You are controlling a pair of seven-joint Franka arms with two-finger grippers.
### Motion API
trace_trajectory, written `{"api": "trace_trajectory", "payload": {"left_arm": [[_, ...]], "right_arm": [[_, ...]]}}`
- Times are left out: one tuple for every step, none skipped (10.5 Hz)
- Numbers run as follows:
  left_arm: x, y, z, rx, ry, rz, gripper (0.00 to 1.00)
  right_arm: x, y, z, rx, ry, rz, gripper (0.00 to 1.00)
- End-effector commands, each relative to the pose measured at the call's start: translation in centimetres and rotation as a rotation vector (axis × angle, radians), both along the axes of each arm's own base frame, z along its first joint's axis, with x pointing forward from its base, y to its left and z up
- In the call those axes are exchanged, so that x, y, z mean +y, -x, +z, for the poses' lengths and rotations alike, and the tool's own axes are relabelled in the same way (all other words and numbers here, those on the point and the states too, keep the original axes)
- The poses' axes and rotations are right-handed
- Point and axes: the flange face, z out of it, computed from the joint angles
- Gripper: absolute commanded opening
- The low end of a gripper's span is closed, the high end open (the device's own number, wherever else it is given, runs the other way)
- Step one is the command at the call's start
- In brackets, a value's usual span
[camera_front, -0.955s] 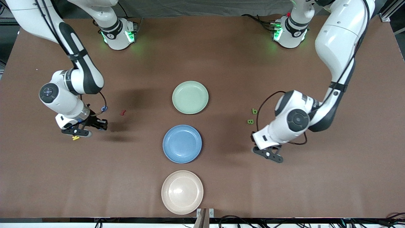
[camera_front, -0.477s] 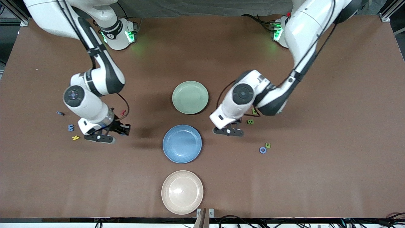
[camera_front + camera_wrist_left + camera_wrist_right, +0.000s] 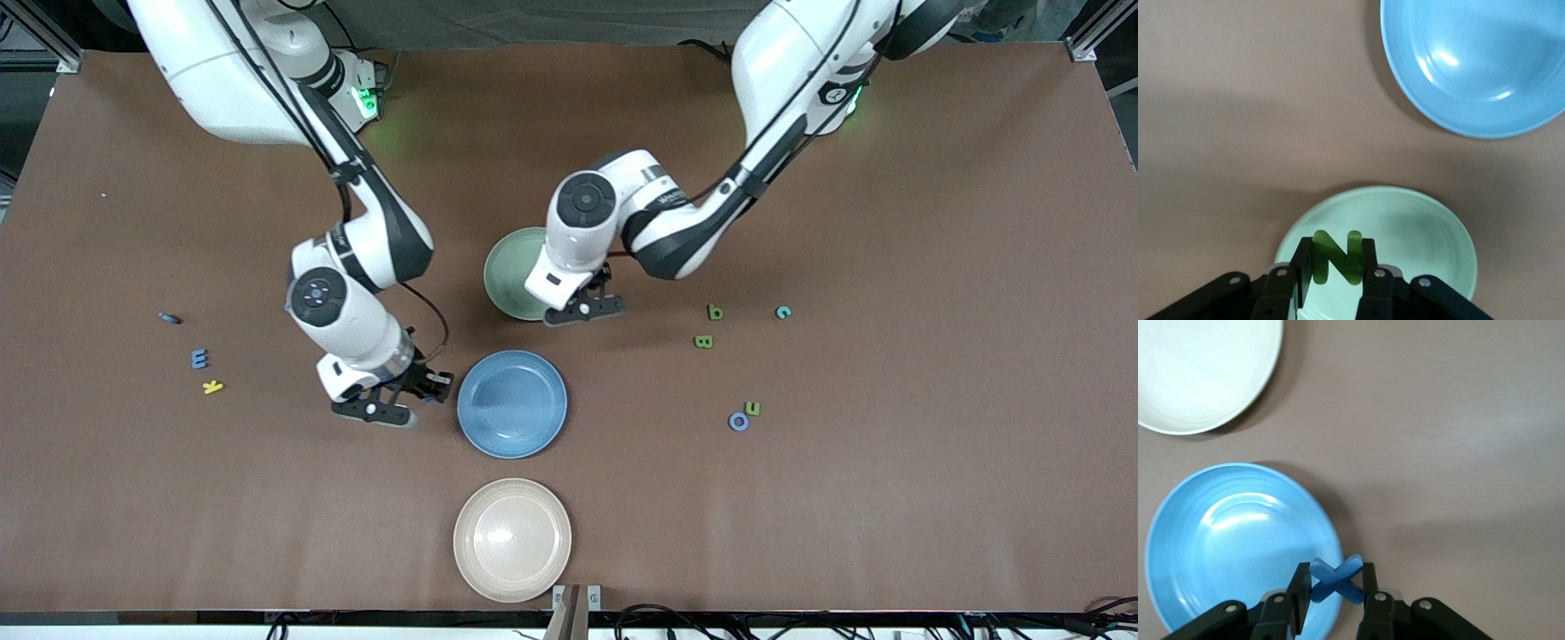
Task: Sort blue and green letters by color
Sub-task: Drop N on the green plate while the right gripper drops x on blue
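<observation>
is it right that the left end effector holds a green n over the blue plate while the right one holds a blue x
Not quite. The left end effector does hold the green N, but over the green plate, not the blue plate, as the left wrist view shows. The right end effector is shut on the blue X, at the blue plate's rim.

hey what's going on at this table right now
Two robot arms are sorting small letters by colour. The left gripper holds a green letter N over the pale green plate. The right gripper holds a blue letter X at the rim of the blue plate. All three plates look empty, including the beige plate. Several loose letters lie toward both ends of the table.
</observation>
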Motion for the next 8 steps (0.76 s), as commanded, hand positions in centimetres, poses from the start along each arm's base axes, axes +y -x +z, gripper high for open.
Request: {"api": "trace_trajectory", "payload": {"left_arm": [[-1.9,1.5,-3.4,0.018,0.036,0.190,0.00],[-2.0,1.5,-4.6,0.027,0.049,0.220,0.00],[-2.0,1.4,-5.3,0.027,0.059,0.231,0.38],[-1.8,1.0,-5.4,0.023,0.058,0.237,0.99],[-1.4,0.4,-4.9,0.017,0.062,0.247,1.00],[-0.6,-0.8,-4.3,0.004,0.069,0.254,1.00],[0.8,-2.4,-3.3,-0.015,0.069,0.269,1.00],[2.5,-4.1,-2.8,-0.027,0.066,0.264,1.00]], "right_arm": [[5.1,-0.6,-1.3,-0.005,-0.026,-0.031,0.18],[7.4,0.5,-1.8,-0.001,-0.026,-0.013,0.20],[9.1,1.3,-1.6,-0.001,-0.033,-0.026,0.49],[9.8,1.5,-1.3,-0.002,-0.039,-0.053,0.99],[10.1,1.0,-0.1,-0.014,-0.057,-0.066,1.00],[10.0,0.9,0.4,-0.015,-0.058,-0.068,1.00],[9.5,0.8,0.5,-0.014,-0.054,-0.071,1.00],[7.9,0.1,0.8,-0.007,-0.046,-0.093,1.00]]}}
